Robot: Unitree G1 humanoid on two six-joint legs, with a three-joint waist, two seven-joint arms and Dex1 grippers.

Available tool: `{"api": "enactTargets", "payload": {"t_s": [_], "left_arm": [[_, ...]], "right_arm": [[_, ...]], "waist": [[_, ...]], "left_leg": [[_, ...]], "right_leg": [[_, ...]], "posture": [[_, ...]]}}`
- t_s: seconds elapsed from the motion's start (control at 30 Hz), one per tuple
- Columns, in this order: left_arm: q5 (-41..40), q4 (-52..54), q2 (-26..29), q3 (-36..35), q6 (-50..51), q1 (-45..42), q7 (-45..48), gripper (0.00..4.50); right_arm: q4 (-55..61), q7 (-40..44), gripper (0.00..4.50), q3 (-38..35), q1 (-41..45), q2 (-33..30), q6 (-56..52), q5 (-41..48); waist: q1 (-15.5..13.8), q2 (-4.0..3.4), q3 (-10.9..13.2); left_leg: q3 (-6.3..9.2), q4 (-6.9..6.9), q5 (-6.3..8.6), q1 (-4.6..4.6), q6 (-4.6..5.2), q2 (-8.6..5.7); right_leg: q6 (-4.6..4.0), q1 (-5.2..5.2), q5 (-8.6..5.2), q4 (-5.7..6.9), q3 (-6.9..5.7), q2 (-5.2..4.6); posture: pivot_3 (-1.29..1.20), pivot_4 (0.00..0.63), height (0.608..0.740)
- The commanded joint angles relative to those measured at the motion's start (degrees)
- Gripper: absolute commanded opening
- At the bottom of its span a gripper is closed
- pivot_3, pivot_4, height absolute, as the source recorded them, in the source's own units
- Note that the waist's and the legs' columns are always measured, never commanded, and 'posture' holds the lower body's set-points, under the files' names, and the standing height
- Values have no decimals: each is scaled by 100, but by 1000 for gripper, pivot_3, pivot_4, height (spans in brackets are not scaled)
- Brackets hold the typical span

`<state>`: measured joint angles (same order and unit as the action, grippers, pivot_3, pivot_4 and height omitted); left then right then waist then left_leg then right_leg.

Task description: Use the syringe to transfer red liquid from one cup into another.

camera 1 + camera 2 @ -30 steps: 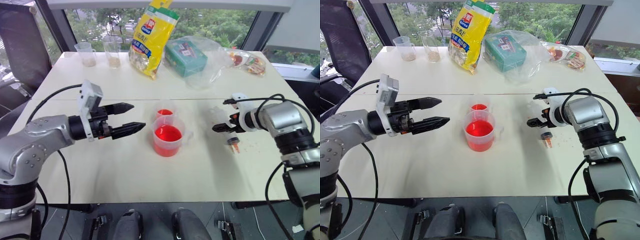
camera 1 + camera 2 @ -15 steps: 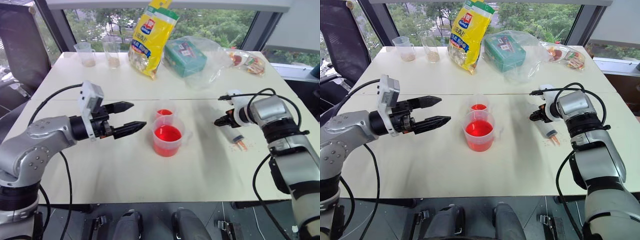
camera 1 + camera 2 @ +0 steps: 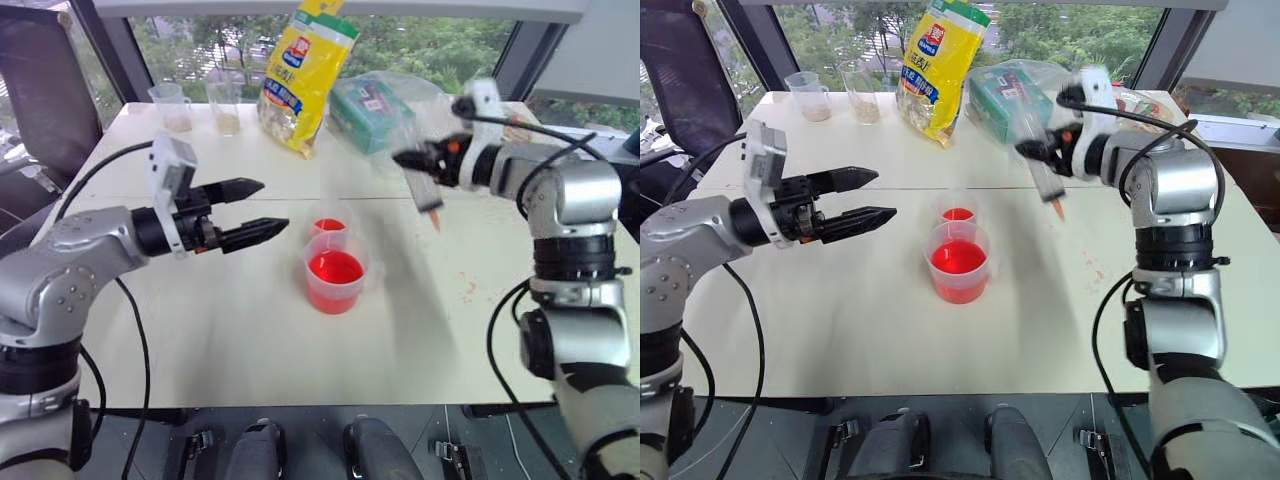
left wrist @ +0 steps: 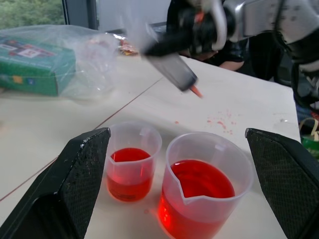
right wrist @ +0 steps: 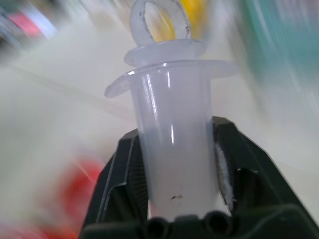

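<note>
So the table (image 3: 250, 330) is taking up most of the scene, with a snack bag (image 3: 300, 75), a green box (image 3: 372, 112) in plastic wrap and two brownish cups (image 3: 172, 108) sitting at the far edge, well away from the action.

Left gripper (image 3: 262, 212) is hovering level just beside the cups, fingers spread wide, nothing in it. Right gripper (image 3: 1048, 152) is clamping the syringe (image 3: 1043, 185) around its barrel, up in the air above the table and off to the right of the cups. Orange tip is pointing down and slightly away from the middle, plunger ring sticking out the top in the right wrist view.

Big cup (image 3: 335, 282) is sitting mid-table with plenty of red liquid (image 3: 335, 268) in it, and the small cup (image 3: 329, 226) is standing right behind it, nearly touching, red at the bottom.

What I'd be worrying about:
- the cups are so close that a sloppy descent could clip a rim and tip one over
- it's gripping the barrel, so pulling the plunger probably needs the other gripper, and a bad tug could make the syringe slip
- there are already red specks on the table to the right, so more drips seem likely
</note>
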<state>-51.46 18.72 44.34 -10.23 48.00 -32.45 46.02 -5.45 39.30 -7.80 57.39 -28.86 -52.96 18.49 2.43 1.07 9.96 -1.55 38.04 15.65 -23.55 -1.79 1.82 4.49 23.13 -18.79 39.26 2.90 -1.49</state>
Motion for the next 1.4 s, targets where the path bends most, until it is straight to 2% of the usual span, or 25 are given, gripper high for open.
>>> {"api": "enactTargets", "payload": {"t_s": [0.03,0.27,0.43,0.73,0.97,1.4], "left_arm": [[119,-199,42,49,-131,-327,203,4500],[425,-689,21,304,-213,-889,611,4500],[564,-945,29,423,-225,-1229,842,4500],[735,-1248,-50,523,-189,-1628,1077,4500],[891,-1334,-196,673,-254,-1578,1176,4500],[1301,-1872,-801,936,-557,-1848,1254,4500]], "right_arm": [[1439,-211,1384,-405,-415,561,772,571],[2802,-214,1384,-302,-1350,1561,1278,1711],[2939,28,1384,217,-2097,1639,1926,1588],[2013,221,1384,1036,-3210,1843,3555,717],[1765,344,1384,1233,-3453,1747,4058,495],[1814,560,1384,1431,-3553,1543,4074,478]], "waist": [[-11,1,-1],[-2,3,-2],[5,3,-2],[10,3,-2],[1,3,-2],[-1,3,-2]], "left_leg": [[1,0,0,0,0,-1],[3,7,0,-3,0,-1],[2,8,-1,2,-1,-2],[-2,9,-1,4,-1,-2],[-1,11,-3,4,-4,-2],[0,15,-3,5,-5,-2]], "right_leg": [[0,-1,0,0,-1,-2],[1,-1,0,3,-3,-2],[0,-4,0,6,-3,-1],[1,-1,0,11,-1,4],[1,-1,0,13,-1,4],[1,-2,0,18,-1,4]], "posture": [[0,150,740],[0,150,740],[0,150,740],[0,150,740],[0,150,740],[0,150,740]]}}
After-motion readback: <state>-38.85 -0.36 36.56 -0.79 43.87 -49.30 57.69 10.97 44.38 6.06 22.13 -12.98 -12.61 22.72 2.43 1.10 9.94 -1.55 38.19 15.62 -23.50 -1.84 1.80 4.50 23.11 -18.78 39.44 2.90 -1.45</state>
